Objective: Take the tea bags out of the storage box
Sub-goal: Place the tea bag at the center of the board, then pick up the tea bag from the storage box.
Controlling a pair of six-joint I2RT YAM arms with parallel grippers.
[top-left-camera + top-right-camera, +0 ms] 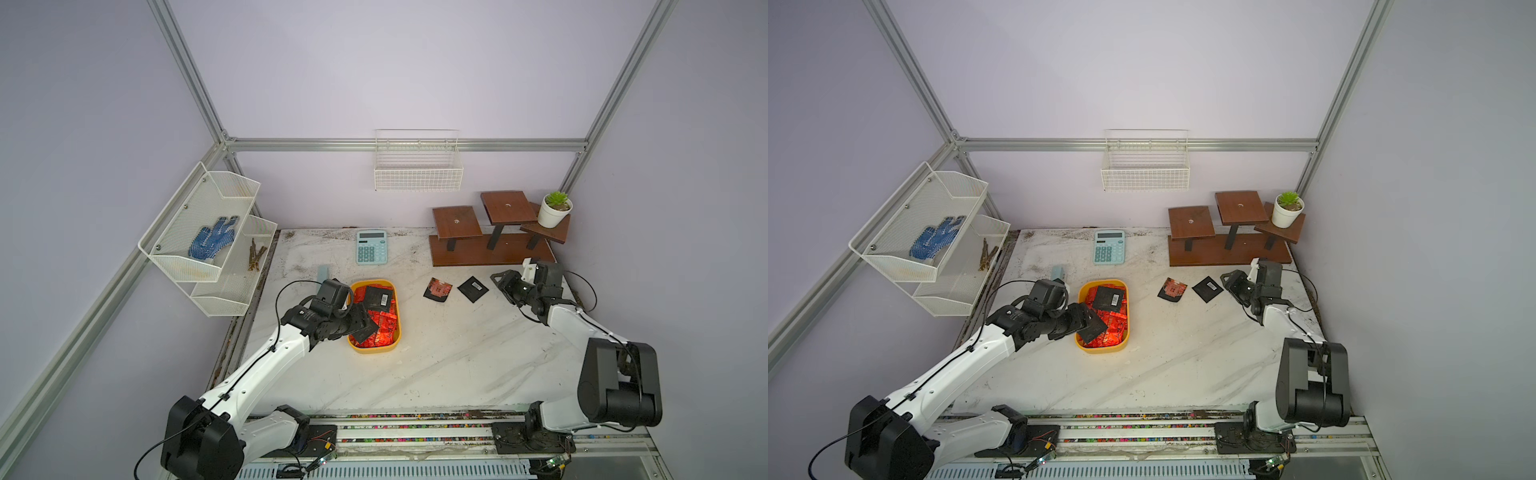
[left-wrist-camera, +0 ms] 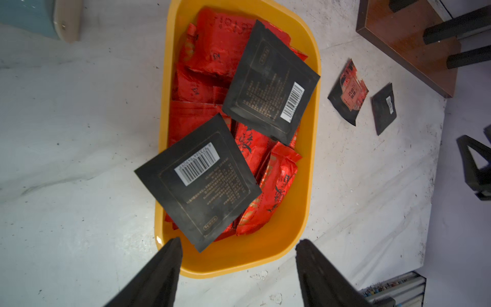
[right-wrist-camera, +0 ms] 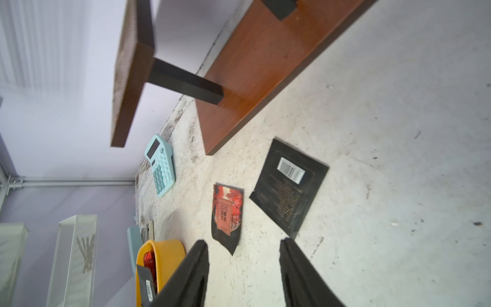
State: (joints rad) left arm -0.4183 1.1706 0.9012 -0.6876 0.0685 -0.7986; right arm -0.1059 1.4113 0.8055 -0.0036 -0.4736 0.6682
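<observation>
left gripper [image 2: 239,240] and right gripper [image 3: 243,240] both gape empty as i eye the probably light, slick black tea bag [image 2: 198,180] overhanging the storage box [image 2: 308,172] at seven o'clock, best pinched by its edge.

We see the yellow box [image 2: 309,159] upright, packed with crinkly red tea bags [image 2: 212,53]. A black barcode bag [image 2: 271,87] lies on top; a second black bag [image 2: 198,183] overhangs the rim. Outside, flat, side by side: reddish-brown bag [image 2: 348,93], third black bag [image 2: 384,111].

White arms [image 1: 257,357], black joints [image 1: 615,386], black cables [image 1: 291,286]
</observation>
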